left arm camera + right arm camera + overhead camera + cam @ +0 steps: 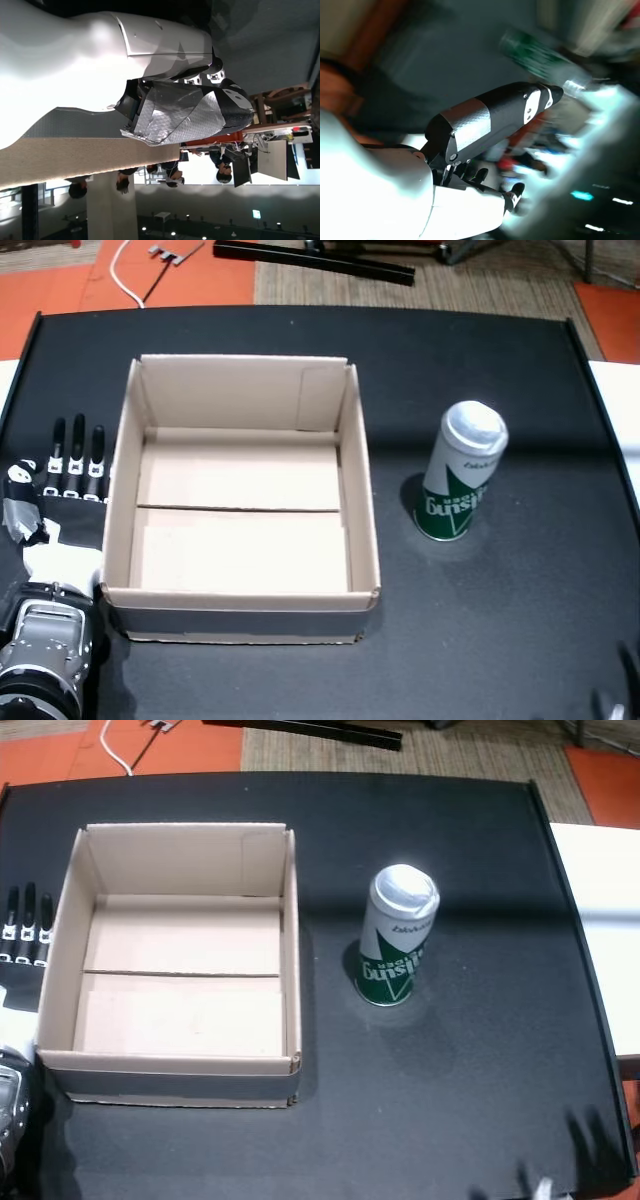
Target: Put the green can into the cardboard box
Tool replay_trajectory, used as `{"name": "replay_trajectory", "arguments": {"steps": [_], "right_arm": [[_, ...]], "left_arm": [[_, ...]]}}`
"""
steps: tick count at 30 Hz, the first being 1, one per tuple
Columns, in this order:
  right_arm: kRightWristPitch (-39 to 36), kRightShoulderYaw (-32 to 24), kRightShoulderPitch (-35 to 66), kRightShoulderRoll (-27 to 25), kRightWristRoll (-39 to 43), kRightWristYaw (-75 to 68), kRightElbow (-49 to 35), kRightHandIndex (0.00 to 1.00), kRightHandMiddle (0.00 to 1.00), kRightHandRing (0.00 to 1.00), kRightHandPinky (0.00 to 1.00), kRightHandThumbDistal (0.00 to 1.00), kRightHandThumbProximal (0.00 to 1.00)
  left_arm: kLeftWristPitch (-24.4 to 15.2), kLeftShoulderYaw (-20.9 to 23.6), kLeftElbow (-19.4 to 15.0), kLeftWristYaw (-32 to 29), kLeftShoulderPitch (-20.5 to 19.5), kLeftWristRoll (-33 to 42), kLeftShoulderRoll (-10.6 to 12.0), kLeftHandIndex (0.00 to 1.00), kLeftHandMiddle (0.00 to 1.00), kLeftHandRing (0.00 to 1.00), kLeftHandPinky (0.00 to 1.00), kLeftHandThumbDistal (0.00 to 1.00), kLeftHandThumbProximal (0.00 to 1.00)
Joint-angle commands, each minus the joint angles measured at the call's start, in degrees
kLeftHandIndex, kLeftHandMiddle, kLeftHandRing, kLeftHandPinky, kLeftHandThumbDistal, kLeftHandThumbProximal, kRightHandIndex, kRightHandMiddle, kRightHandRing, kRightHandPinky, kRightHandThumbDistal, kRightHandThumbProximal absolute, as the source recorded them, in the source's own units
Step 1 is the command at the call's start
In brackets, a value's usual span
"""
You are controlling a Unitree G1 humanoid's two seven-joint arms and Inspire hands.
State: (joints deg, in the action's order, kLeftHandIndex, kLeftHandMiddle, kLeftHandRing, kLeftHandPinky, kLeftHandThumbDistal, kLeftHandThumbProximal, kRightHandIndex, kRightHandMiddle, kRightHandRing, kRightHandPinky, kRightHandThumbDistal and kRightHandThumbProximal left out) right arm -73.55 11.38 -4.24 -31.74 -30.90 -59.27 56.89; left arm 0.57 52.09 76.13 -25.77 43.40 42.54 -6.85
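- Green can (462,478): stood upright on the black tabletop (500,620), toward the right edge, well apart from the box; silver lid up, label facing the robot; seen in both head views
- Cardboard box (366,490): open-topped and empty, on the left half of the tabletop, its near wall close to the front edge; can not yet inside
- Left hand (62,495): hovered above the tabletop just beside the box's left wall, fingers (78,445) straight and close together, holding nothing; whether it touched the wall could not be told
- Right hand (495,120): only the right wrist view showed it, blurred; a thumb-like digit stood extended and the other fingers (485,176) seemed spread open, on nothing, so probably free, though not certain; at most a dark trace at the head views' lower right corner
- Step in hand, as judged: reach with the right hand to the can
- Handling note: approach from the can's right side, fingers spread wide, close around mid-body, not near the lid, since a tall narrow can would tip easily; lift clear above the box's right wall before crossing, and lower it upright onto the box floor
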Motion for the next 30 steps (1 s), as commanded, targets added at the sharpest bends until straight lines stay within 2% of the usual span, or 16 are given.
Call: {"name": "replay_trajectory", "arguments": {"steps": [1, 4, 9, 12, 15, 21, 25, 27, 30], "right_arm": [[-0.79, -0.67, -2.71, 0.62, 6.95, 8.84, -1.86, 0.83, 0.94, 0.98, 1.00, 1.00, 0.50], [1.59, -1.89, -5.63, 2.28, 13.53, 18.58, -3.93, 0.84, 0.94, 0.99, 1.00, 1.00, 0.56], [5.39, -4.34, -9.88, 5.88, 22.08, 32.41, -6.17, 0.84, 0.95, 1.00, 1.00, 1.00, 0.56], [7.19, -6.18, -12.02, 8.14, 25.69, 38.54, -6.06, 0.84, 0.95, 0.99, 1.00, 1.00, 0.58], [8.23, -7.90, -13.65, 9.88, 28.91, 44.54, -5.33, 0.86, 0.96, 1.00, 1.00, 1.00, 0.56], [9.65, -11.15, -17.34, 12.37, 31.65, 52.84, -2.49, 0.86, 0.96, 1.00, 1.00, 1.00, 0.57], [12.78, -12.18, -21.03, 12.77, 30.49, 55.95, 1.24, 0.87, 0.96, 1.00, 1.00, 1.00, 0.63], [14.52, -12.54, -22.76, 13.16, 30.37, 57.56, 2.88, 0.87, 0.97, 1.00, 1.00, 1.00, 0.62], [16.98, -13.13, -25.12, 13.95, 31.72, 62.18, 4.72, 0.88, 0.97, 1.00, 1.00, 1.00, 0.59]], "left_arm": [[0.16, -0.30, 1.12, 1.06, -1.12, -0.62, 0.65, 0.44, 0.48, 0.59, 0.73, 0.00, 0.84], [0.29, -0.49, 1.16, 0.60, -1.27, -0.83, 0.73, 0.44, 0.48, 0.59, 0.73, 0.00, 0.84], [0.76, -0.24, 1.30, -0.17, -1.74, -0.60, 0.84, 0.42, 0.46, 0.60, 0.73, 0.00, 0.78], [0.18, -0.57, 1.23, -0.01, -1.74, -1.01, 0.80, 0.42, 0.46, 0.58, 0.71, 0.00, 0.79], [0.15, -0.59, 1.24, 0.12, -1.78, -0.99, 0.66, 0.42, 0.45, 0.56, 0.69, 0.00, 0.78], [0.85, -0.62, 1.29, -0.31, -1.92, -0.92, 0.56, 0.43, 0.46, 0.59, 0.73, 0.00, 0.79], [0.29, -0.69, 1.26, 0.48, -1.63, -1.07, 0.73, 0.43, 0.46, 0.59, 0.72, 0.00, 0.82], [0.55, -0.65, 1.26, 0.13, -1.64, -0.98, 0.70, 0.45, 0.48, 0.59, 0.73, 0.00, 0.84], [0.76, -0.59, 1.27, 0.01, -1.67, -0.90, 0.65, 0.42, 0.45, 0.58, 0.70, 0.00, 0.83]]}}
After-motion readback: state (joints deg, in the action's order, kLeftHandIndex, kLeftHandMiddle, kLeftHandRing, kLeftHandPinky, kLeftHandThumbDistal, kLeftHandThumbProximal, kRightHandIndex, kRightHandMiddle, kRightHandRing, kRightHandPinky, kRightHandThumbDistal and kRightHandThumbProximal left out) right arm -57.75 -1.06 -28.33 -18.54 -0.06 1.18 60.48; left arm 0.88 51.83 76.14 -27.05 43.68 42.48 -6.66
